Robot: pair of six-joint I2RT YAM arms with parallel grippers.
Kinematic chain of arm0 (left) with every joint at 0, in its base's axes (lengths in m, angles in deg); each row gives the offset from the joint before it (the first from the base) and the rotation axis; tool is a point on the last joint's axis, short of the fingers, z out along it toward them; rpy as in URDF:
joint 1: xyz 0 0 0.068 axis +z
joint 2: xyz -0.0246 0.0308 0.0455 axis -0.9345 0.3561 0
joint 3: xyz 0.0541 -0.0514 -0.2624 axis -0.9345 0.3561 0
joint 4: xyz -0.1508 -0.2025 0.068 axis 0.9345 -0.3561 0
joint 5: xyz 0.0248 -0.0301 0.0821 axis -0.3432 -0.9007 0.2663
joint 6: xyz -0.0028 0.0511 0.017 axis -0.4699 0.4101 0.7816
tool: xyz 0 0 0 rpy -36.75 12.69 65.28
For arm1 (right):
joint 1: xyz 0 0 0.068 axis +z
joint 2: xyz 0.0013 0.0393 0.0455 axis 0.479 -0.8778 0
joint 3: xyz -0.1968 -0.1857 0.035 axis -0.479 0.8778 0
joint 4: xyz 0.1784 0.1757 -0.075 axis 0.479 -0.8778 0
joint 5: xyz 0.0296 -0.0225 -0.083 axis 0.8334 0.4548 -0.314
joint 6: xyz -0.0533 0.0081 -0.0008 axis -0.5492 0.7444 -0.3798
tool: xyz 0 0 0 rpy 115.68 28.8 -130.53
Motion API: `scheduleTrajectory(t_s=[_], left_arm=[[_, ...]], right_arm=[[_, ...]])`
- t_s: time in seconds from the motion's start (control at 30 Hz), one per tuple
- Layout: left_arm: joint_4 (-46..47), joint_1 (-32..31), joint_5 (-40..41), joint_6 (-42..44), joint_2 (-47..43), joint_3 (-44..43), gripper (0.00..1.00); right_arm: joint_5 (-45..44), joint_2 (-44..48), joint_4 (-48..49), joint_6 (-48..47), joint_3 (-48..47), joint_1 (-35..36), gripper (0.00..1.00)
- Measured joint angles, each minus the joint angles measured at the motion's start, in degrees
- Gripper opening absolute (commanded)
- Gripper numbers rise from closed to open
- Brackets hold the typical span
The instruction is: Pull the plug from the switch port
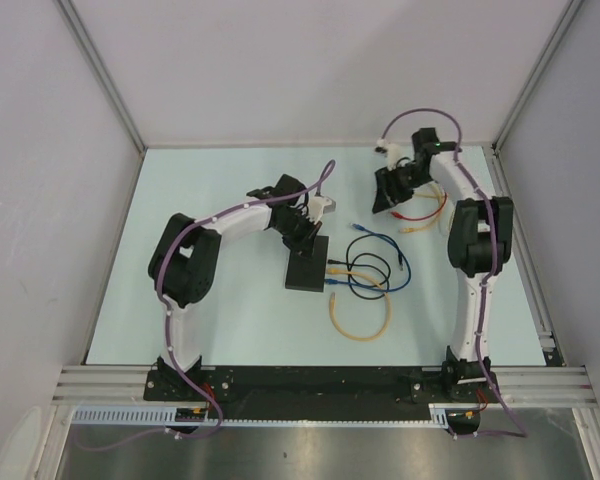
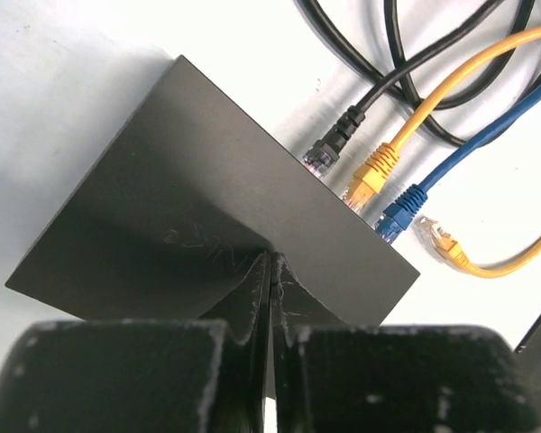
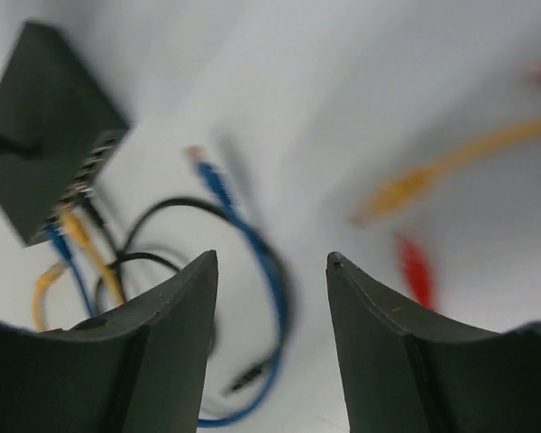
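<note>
Nearest the arm bases, a yellow cable (image 1: 360,322) loops on the pale table (image 1: 230,335). Just beyond it, roughly mid-table, lies the flat matte-black switch box (image 2: 162,189). Three connectors sit side by side in its right edge: a black plug (image 2: 329,149), a yellow plug (image 2: 371,176) and a blue plug (image 2: 398,215). A free yellow plug end (image 2: 442,242) lies just beside them.

The left gripper (image 2: 270,271) has its fingers pressed together, tips bearing down on the switch's top, which looks like a brace. Far back on the right, the right gripper (image 3: 272,271) hangs with jaws apart and empty, near a red cable (image 3: 417,269) and an orange cable (image 3: 451,162).

To pull well, I judge the right claw should line up with the port and pinch one plug's body, latch tab squeezed, never the cord. It should then draw straight out while the left presses firmly, so the box cannot slide.
</note>
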Motion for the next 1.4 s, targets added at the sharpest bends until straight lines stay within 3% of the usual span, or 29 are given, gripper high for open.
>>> scheduleTrajectory(t_s=[0.23,0.57,0.8,1.23,1.4], left_arm=[[2.23,-0.39,2.91,3.23,-5.44,6.64,0.02],[-3.63,-0.22,-0.35,20.48,-17.38,20.76,0.0],[-5.44,-2.29,-0.96,24.72,-15.1,20.83,0.0],[0.17,-2.19,9.25,21.81,-11.19,17.27,0.03],[-1.57,-0.35,5.86,22.53,-13.38,18.16,0.05]], right_arm=[[8.02,0.72,-2.58,-4.72,6.64,12.09,0.45],[11.56,-5.75,-4.33,-5.16,6.62,14.1,0.43],[15.5,-9.86,-4.33,-0.09,3.74,13.77,0.43],[15.8,-10.1,-2.49,4.15,3.65,13.79,0.47],[16.13,-10.1,-2.45,4.76,3.67,13.66,0.48]])
